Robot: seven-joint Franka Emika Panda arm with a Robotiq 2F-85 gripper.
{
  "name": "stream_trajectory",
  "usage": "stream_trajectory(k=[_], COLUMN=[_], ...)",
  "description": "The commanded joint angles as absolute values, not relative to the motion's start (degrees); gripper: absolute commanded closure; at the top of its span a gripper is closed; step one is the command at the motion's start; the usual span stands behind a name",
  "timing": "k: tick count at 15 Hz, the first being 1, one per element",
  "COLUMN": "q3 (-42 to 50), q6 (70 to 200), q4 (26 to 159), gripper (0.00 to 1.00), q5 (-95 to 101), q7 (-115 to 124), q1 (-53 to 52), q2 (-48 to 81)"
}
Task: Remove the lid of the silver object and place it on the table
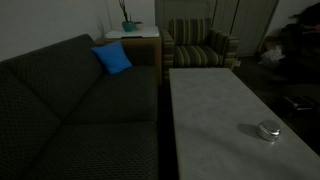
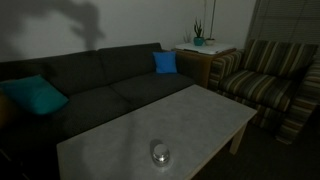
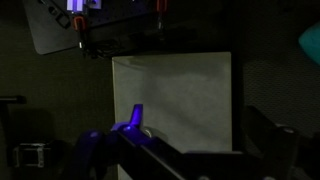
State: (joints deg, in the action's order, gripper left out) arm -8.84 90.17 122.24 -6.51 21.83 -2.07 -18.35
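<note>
your biggest shape is the long dark sofa with a fine woven pattern. beside it runs the long rectangular coffee table with a pale grey, faintly mottled matte top. past the table's far end stands the squarish armchair in green and tan stripes, with the small wooden side table between it and the sofa. a square bright blue cushion leans on the sofa back, and a teal cushion lies at the other end. a thin plant in a teal pot tops the side table. the small, low, round shiny silver container stands on the coffee table, near the long edge away from the sofa and well away from the armchair. its flat silvery lid sits on top. in the wrist view your gripper enters dimly from the bottom, jaws spread wide, holding nothing. blurred marks beside it are unreadable.
</note>
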Motion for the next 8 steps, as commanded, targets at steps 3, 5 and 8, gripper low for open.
stream_trajectory(k=[3,5,8], q3=[-8.6,-8.6,-8.6], q6=[90.1,90.1,89.3], q4=[122.1,122.1,120.7], gripper=[0.0,0.0,0.0], q5=[-6.4,-6.4,-5.1], q7=[21.9,21.9,21.3], q1=[-2.4,-2.4,-2.2], q2=[-18.3,-18.3,-16.5])
